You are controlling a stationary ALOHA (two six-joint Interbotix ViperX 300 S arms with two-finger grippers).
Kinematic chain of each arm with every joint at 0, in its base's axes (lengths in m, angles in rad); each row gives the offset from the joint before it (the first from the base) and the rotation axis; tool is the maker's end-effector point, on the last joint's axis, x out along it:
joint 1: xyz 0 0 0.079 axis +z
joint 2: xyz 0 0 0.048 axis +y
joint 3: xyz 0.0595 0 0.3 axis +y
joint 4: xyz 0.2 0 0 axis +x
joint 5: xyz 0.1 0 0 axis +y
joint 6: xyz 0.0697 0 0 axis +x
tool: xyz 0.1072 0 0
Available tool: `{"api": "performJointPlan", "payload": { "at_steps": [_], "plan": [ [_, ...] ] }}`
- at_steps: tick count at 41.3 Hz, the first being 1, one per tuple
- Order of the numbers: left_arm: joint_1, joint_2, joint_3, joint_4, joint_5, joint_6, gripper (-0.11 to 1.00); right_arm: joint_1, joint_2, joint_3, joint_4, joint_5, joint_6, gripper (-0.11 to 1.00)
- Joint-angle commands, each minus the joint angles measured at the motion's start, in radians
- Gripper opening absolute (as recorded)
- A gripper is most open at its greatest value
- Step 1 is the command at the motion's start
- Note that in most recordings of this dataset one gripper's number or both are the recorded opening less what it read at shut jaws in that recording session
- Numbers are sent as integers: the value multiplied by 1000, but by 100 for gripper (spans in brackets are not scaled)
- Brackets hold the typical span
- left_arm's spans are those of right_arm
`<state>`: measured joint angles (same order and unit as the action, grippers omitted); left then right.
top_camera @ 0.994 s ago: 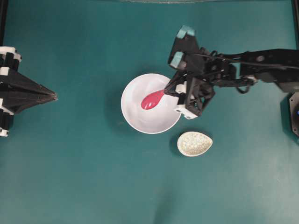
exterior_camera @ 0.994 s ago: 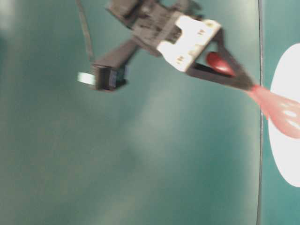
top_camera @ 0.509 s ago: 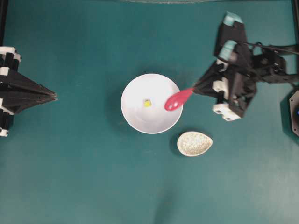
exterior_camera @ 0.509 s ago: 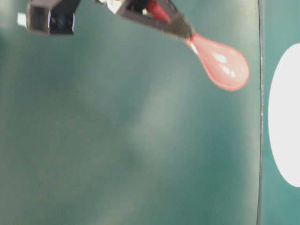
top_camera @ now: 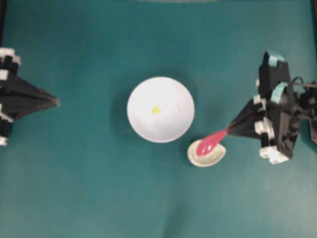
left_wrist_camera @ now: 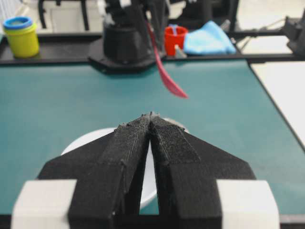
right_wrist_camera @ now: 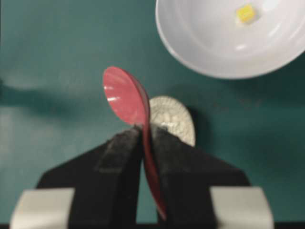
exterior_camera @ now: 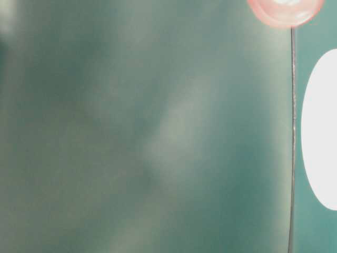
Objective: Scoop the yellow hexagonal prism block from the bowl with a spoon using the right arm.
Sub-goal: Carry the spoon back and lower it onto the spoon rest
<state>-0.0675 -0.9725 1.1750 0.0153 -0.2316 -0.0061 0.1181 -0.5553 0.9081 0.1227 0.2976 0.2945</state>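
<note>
On the desk (top_camera: 89, 198) we see the bowl (top_camera: 174, 122) with the yellow hexagonal prism block (top_camera: 156, 109) near its centre, unscooped. Our right gripper (top_camera: 229, 130), jaws clamped on the spoon (top_camera: 208, 144), holds its scoop over the spoon rest (top_camera: 204, 159) at the bowl's 4 o'clock. The thin handle could twist. Left gripper (left_wrist_camera: 150, 116) jaws are closed, empty.

A speckled beige oval rest (top_camera: 207, 155) lies on the teal table (top_camera: 89, 188).
</note>
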Motion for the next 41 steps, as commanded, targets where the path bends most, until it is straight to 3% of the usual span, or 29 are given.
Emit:
{"api": "performJointPlan", "payload": {
  "at_steps": [1, 11, 23, 32, 41],
  "plan": [
    [-2, 0, -28, 2, -3, -2, 7, 14, 9, 28, 3, -72, 26, 8],
    [0, -12, -29, 2, 6, -3, 7, 18, 97, 100, 3, -173, 66, 8],
    [0, -18, -31, 2, 11, -3, 7, 20, 233, 101, 18, -209, 69, 8],
    [-3, -18, -31, 3, 11, -3, 7, 20, 256, 95, 35, -230, 71, 9],
    [-9, -18, -31, 3, 9, -3, 7, 20, 255, 97, 35, -230, 71, 20]
  ]
}}
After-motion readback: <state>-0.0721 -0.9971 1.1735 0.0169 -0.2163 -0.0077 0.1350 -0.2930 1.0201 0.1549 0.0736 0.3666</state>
